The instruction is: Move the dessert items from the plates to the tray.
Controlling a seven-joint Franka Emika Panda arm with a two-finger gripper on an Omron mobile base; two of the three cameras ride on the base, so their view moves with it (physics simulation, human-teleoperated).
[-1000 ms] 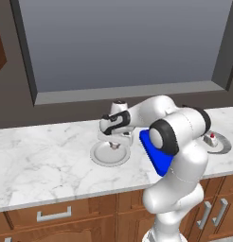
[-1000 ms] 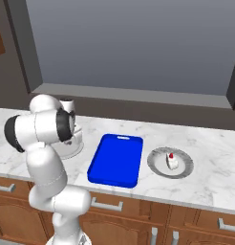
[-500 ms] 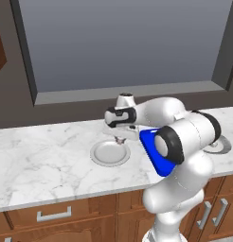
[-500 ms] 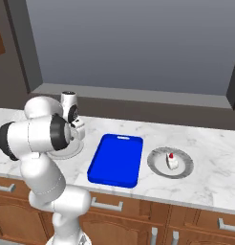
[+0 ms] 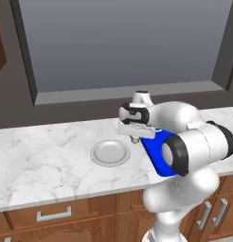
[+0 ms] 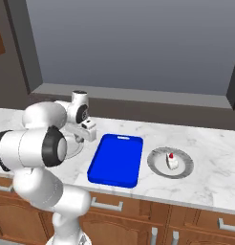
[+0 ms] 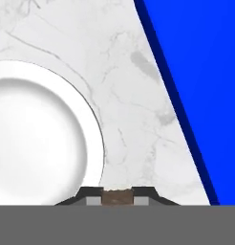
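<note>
Gripper [image 7: 117,195] pinched the tan-brown morsel [image 7: 116,196], held above bare counter [image 7: 138,119] between the emptied plate [image 7: 38,139] and blue tray [image 7: 205,72]. Judged step: carrying. Next: travel over tray, lower, release. Red-topped morsel [image 6: 171,161] sat on the far plate [image 6: 182,168].

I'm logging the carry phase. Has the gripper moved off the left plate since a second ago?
Yes. The gripper, shut on the brown morsel, was over the plate and has since crossed its rim toward the blue tray.
</note>
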